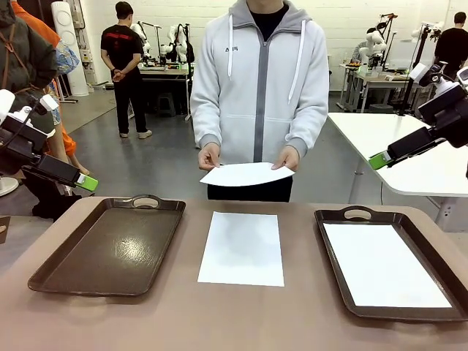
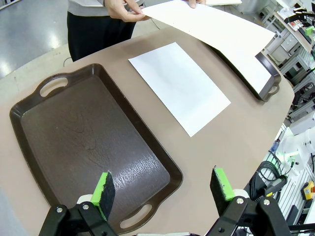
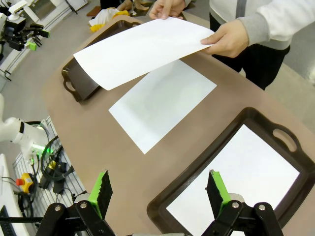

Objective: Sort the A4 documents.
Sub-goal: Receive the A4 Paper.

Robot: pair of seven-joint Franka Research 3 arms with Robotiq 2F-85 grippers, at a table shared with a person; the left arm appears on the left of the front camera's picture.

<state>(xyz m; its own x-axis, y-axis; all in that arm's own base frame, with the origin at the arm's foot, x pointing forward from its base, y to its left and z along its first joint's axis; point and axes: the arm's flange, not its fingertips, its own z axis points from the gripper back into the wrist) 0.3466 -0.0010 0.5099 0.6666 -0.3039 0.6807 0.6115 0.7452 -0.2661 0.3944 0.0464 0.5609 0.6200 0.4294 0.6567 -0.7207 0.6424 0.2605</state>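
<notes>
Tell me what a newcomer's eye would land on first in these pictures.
A person at the far side holds one white sheet in both hands over the far edge of the table. A second sheet lies flat on the table between two dark brown trays. The left tray is bare, and the right tray holds a third sheet.
</notes>
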